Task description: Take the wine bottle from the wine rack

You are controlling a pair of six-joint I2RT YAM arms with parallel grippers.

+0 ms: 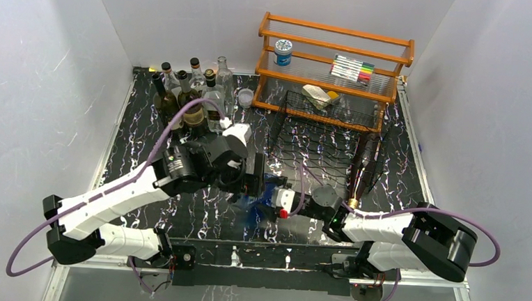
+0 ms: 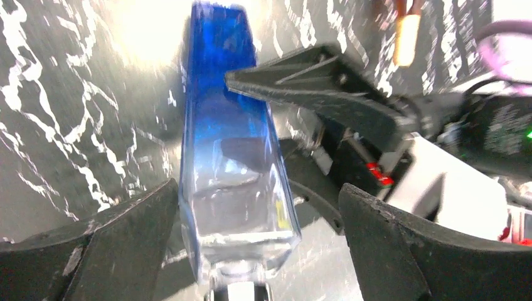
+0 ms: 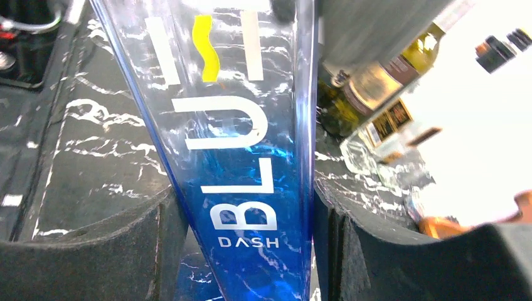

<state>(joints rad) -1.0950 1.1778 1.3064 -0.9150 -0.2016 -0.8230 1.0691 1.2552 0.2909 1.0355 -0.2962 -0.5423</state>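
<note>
While the right end effector (image 3: 244, 251) clamps the wine bottle (image 3: 238, 144) (blue), the left end effector (image 2: 257, 200) gapes.

Bottle cluster (image 1: 190, 97) blocks rear-L; wine rack (image 1: 319, 143), shelf (image 1: 337, 33) rear-R; front tabletop (image 1: 203, 223) strip passable.

We count 8 bottles: 6 upright bottles (image 1: 183, 93) crowd the back-left corner of the bench (image 1: 131, 139), overlapping so that this tally is tentative, plus 1 dark bottle (image 1: 363, 167) and 1 blue bottle (image 3: 251, 207). We also see 1 black wire rack (image 1: 312, 150), 1 orange wooden shelf (image 1: 336, 36), 1 small clear cup (image 1: 245, 97), 1 blue-lidded jar (image 1: 282, 52), 1 pack of markers (image 1: 352, 68), and 2 arms: the left arm (image 1: 106, 207) and the right arm (image 1: 384, 227).
</note>
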